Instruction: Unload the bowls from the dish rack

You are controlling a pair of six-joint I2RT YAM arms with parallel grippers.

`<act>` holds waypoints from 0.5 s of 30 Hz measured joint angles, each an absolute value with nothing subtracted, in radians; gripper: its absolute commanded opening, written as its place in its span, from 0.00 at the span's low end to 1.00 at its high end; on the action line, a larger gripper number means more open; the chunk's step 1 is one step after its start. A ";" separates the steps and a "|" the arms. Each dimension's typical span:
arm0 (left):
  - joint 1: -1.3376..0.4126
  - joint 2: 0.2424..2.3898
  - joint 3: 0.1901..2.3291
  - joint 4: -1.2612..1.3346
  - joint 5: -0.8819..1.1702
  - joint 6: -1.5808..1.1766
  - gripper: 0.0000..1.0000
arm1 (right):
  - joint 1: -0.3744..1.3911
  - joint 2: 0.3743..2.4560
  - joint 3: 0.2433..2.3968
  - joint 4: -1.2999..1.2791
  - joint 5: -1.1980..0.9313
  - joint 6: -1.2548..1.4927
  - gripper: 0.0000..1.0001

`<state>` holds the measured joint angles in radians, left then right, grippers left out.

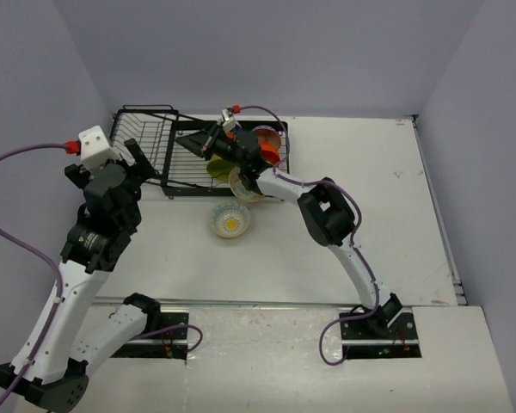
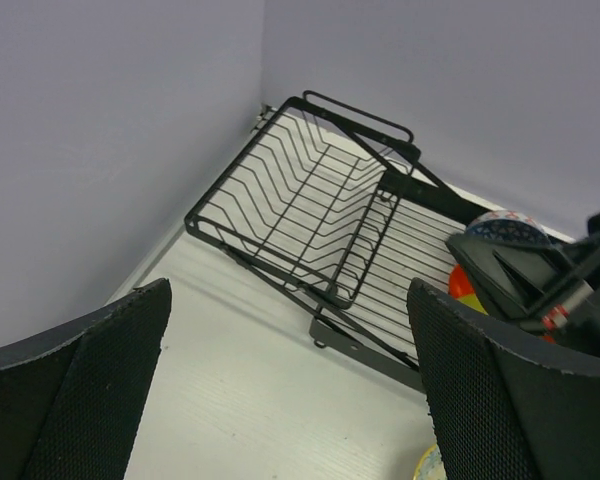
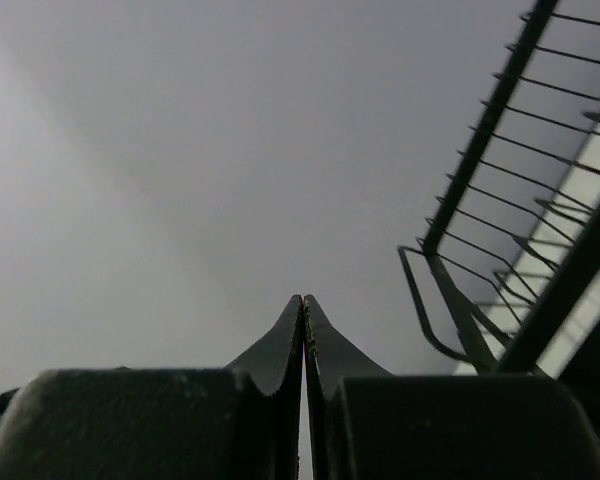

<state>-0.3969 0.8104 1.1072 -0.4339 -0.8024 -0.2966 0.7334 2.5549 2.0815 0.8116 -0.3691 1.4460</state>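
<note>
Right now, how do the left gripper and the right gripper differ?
Jaws: the left gripper stands wide open, while the right gripper is shut tight with nothing between its fingers.
Place: the left gripper hangs over the table just short of the dish rack's left section, while the right gripper reaches over the rack's middle.
Shared: both are black and hold nothing.

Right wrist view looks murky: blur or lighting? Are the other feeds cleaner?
Right wrist: backlit rather than blurred; the shut right end effector and the dish rack show as dark silhouettes against the grey wall. Left wrist: evenly lit, rack wires crisp. Top external: even light, soft shadows.
</note>
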 measured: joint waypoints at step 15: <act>-0.340 0.682 1.159 -0.614 -0.644 -0.428 1.00 | 0.524 1.552 1.490 0.167 -0.426 0.790 0.60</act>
